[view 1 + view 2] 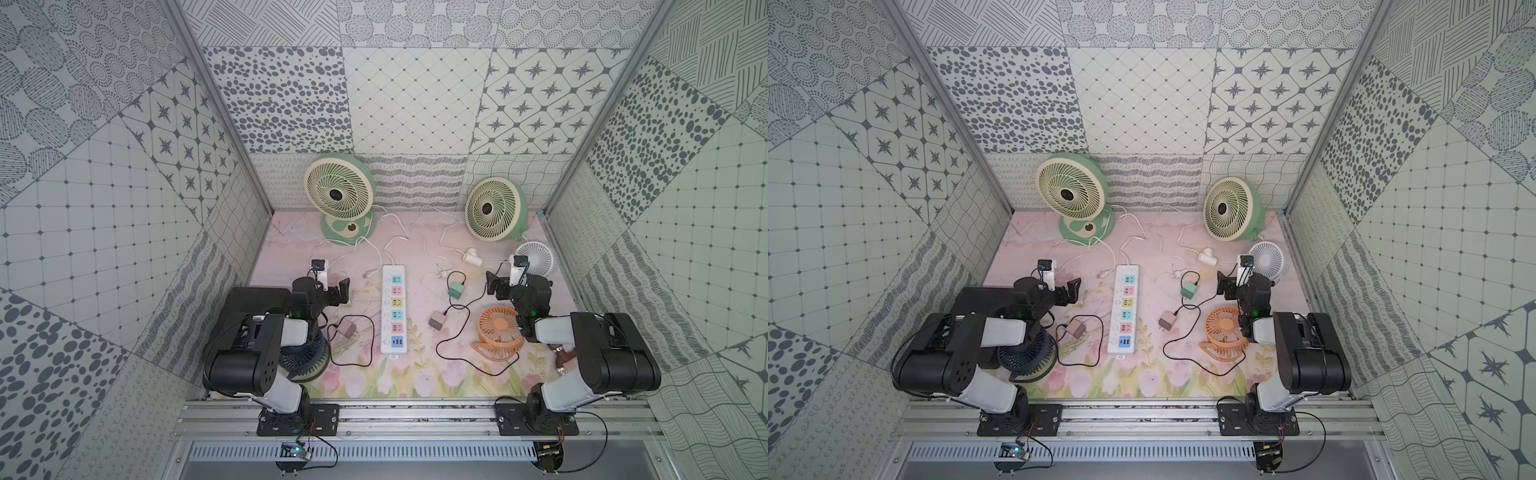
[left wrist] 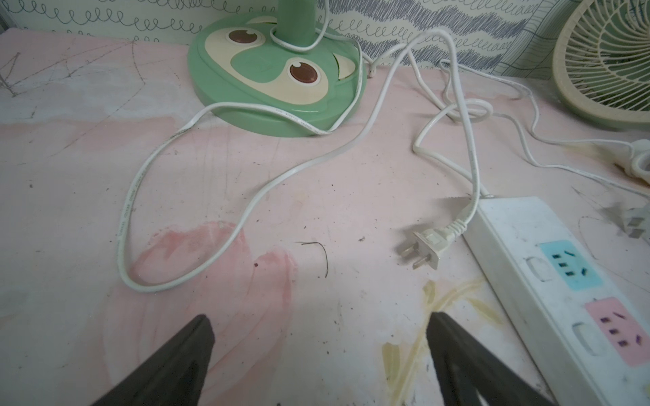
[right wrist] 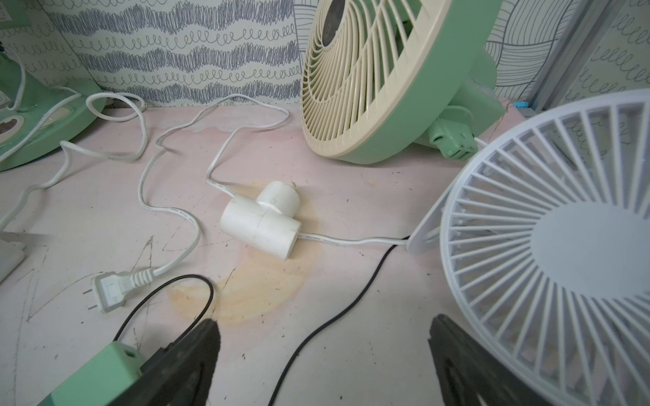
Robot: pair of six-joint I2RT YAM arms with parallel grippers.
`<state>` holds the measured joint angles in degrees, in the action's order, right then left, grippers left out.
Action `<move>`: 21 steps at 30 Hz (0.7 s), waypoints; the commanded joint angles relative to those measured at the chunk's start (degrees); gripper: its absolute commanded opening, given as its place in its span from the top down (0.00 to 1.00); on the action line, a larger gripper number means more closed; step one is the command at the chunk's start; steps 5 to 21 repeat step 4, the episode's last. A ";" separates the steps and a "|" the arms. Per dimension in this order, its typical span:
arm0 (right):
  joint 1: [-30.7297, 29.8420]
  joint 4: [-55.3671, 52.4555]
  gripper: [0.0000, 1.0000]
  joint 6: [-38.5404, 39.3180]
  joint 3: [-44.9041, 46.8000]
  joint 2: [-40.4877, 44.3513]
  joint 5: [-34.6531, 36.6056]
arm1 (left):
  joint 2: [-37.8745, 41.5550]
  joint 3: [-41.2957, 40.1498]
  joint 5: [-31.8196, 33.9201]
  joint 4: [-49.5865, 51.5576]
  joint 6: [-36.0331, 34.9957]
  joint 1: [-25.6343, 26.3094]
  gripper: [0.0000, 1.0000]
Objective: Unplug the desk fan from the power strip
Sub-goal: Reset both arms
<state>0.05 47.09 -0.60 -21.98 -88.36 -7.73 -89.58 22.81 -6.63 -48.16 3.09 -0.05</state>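
Just beyond the wide-open, empty fingers of your left hand [image 2: 319,316], the white two-pin plug [image 2: 431,246] rests beside the far end of the power strip [image 2: 510,228], out of any socket. Your right hand [image 3: 323,321] is wide and empty too, with the green adapter [image 3: 102,372] just beside one finger and the white fan [image 3: 548,246] near the other. A careless sweep could tip this fan or snag the black cable [image 3: 316,327]. Only the left wrist view shows the bare prongs; both top views show the power strip mid-counter, between the arms.

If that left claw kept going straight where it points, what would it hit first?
Probably the white cord looped on the mat, if the left gripper travels low; otherwise the green fan base behind it. Depth is hard to judge.
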 commanded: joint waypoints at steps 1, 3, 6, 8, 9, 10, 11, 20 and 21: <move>-0.20 1.44 0.03 0.60 -1.22 -0.47 -0.57 | -0.40 0.48 0.48 -0.31 0.41 -0.56 0.01; -0.21 1.41 0.03 0.60 -1.22 -0.50 -0.59 | -0.40 0.54 0.54 -0.27 0.42 -0.56 0.01; -0.23 1.45 0.03 0.60 -1.20 -0.54 -0.58 | -0.34 0.57 0.57 -0.27 0.35 -0.52 0.01; -0.23 1.45 0.03 0.60 -1.20 -0.54 -0.58 | -0.34 0.57 0.57 -0.27 0.35 -0.52 0.01; -0.23 1.45 0.03 0.60 -1.20 -0.54 -0.58 | -0.34 0.57 0.57 -0.27 0.35 -0.52 0.01; -0.23 1.45 0.03 0.60 -1.20 -0.54 -0.58 | -0.34 0.57 0.57 -0.27 0.35 -0.52 0.01; -0.23 1.45 0.03 0.60 -1.20 -0.54 -0.58 | -0.34 0.57 0.57 -0.27 0.35 -0.52 0.01; -0.23 1.45 0.03 0.60 -1.20 -0.54 -0.58 | -0.34 0.57 0.57 -0.27 0.35 -0.52 0.01; -0.23 1.45 0.03 0.60 -1.20 -0.54 -0.58 | -0.34 0.57 0.57 -0.27 0.35 -0.52 0.01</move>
